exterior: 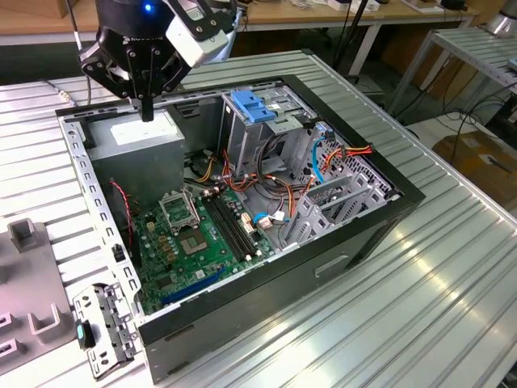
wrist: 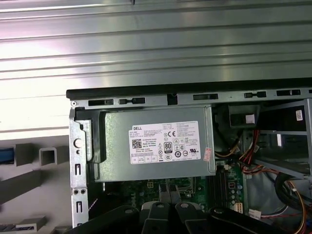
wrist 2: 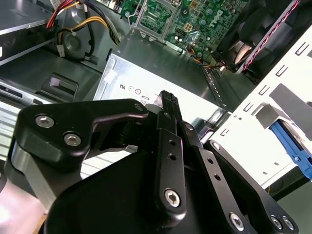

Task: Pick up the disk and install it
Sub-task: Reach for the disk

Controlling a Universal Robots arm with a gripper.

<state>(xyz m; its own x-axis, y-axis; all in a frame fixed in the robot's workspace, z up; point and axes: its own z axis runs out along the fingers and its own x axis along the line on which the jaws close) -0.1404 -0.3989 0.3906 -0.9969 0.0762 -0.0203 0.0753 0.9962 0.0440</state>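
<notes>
1. The gripper (exterior: 145,107) hangs over the power supply (exterior: 137,133) at the far corner of the open PC case (exterior: 323,267). Its fingers are pinched together with nothing between them.
2. The disk (wrist 2: 293,148) is not in the grip. It is judged to be the blue-edged piece seated in the grey holder (exterior: 36,283). The holder sits on the worktop (exterior: 436,307) just outside the case wall, towards the worktop's edge at the exterior view's left. Too little of the piece shows to be sure.
3. The drive cage (exterior: 242,141) sits under the blue bracket (exterior: 254,105), with no disk visibly entering it. Cannot tell whether the bay is free.
4. Progress: looks like the very start. Pick-up is not done and install is not done.
</notes>
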